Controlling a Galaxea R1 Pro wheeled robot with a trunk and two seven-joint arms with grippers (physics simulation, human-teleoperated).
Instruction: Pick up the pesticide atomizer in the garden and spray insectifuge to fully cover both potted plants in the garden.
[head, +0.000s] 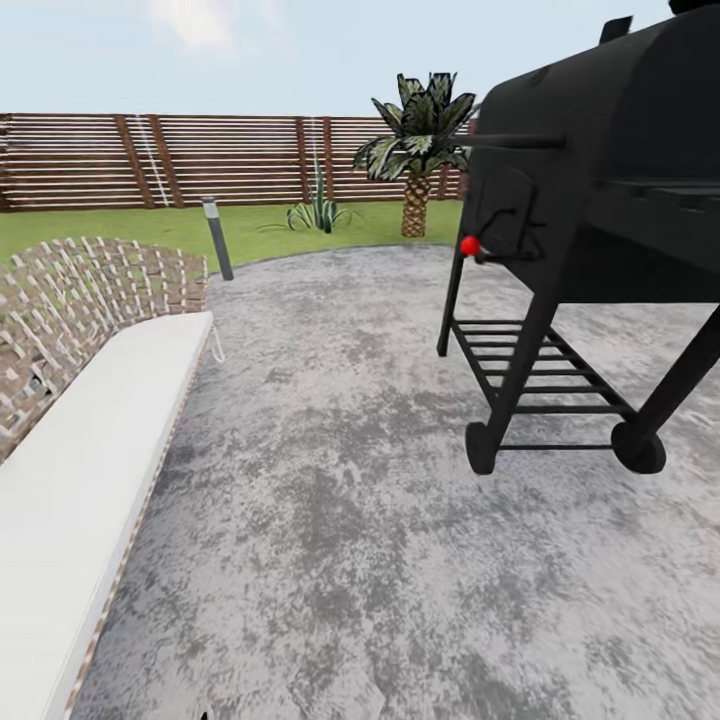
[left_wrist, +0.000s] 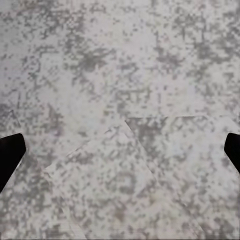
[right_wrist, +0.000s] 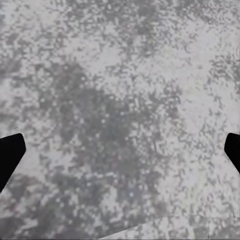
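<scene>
Garden (head: 120, 225), going from left to right in the head view. Starting at the far left with a woven wicker chair (head: 70, 300), holding a long white cushion (head: 80, 480) and sitting on the edge of the grey spotty patio (head: 330, 520). Passing a short grey post (head: 216, 238) next, standing just beside the chair's far end, right where the patio is meeting the green lawn (head: 90, 228). Running behind all of it, a brown slatted wooden fence (head: 200, 158) under a pale blue sky. Finding a small spiky green plant (head: 320, 212) growing in the grass near the fence. Coming then to a palm tree (head: 418, 150) with a scaly trunk, just past the plant. Ending on the right with a big black grill (head: 600, 200), standing on the patio on thin legs and two small wheels, and showing a little red knob (head: 470, 245) on its near end.

Looking straight down at bare patio stone in both wrist views. Seeing the left gripper (left_wrist: 120, 155) spread wide, one dark fingertip (left_wrist: 10, 155) peeking in at each side and pinching nothing. Seeing the right gripper (right_wrist: 120, 155) spread wide the same way, fingertips (right_wrist: 10, 155) far apart over the grey stone and gripping nothing.
</scene>
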